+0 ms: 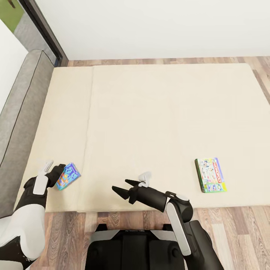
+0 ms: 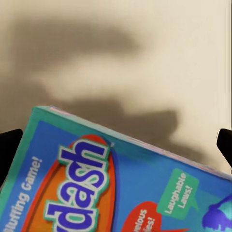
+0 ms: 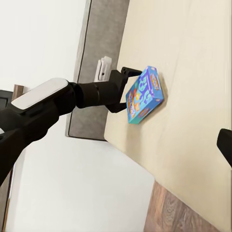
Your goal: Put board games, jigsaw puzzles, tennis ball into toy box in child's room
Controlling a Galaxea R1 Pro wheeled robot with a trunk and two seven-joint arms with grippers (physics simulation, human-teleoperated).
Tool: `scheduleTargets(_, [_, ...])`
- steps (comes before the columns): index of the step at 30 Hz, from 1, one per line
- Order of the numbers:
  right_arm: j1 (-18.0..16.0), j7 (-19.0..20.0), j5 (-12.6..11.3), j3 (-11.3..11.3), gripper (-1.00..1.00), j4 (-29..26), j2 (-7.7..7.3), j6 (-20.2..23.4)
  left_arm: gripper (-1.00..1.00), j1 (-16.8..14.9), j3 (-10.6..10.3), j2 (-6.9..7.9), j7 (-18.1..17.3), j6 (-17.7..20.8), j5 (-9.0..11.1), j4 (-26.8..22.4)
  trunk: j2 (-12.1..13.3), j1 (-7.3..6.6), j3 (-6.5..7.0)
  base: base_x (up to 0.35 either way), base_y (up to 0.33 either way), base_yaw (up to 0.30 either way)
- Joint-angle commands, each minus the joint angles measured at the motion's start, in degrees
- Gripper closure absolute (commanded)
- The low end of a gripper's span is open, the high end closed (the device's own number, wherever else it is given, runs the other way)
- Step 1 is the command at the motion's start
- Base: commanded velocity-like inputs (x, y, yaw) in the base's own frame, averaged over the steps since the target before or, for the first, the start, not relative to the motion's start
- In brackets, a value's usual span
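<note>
A small blue board game (image 1: 68, 175) with cartoon art is near the front left corner of the beige bed (image 1: 157, 112). My left gripper (image 1: 62, 174) is shut on it, one finger on each side. The right wrist view shows this blue box (image 3: 144, 94) held tilted in the left gripper (image 3: 126, 92), just above the mattress. Its printed lid (image 2: 111, 183) looms close in the left wrist view. A second board game (image 1: 210, 174), white with a green border, lies flat near the front right of the bed. My right gripper (image 1: 120, 185) hangs open over the front edge, holding nothing.
A grey headboard (image 1: 22, 112) runs along the bed's left side. Wooden floor (image 1: 232, 225) lies in front of the bed and past its far edge, below a white wall (image 1: 157, 26). A dark door frame (image 1: 45, 33) stands at the far left corner.
</note>
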Motion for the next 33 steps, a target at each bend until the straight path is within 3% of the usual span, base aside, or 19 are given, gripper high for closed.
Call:
scheduleTargets(1, [-0.02,-0.01,-0.30,-0.04,-1.00,-0.02,0.02,0.39,-1.00,-0.01,0.03,-0.05,0.46,0.40,1.62,0.72,-0.03,0.01,-0.03,-0.008,-0.048,0.000])
scheduleTargets(33, [-0.02,-0.01,-0.29,0.01,-1.00,-0.02,0.02,0.36,-1.00,-0.02,0.86,0.02,0.46,0.70,1.62,0.70,-0.03,0.01,-0.03,-0.001,-0.075,0.000])
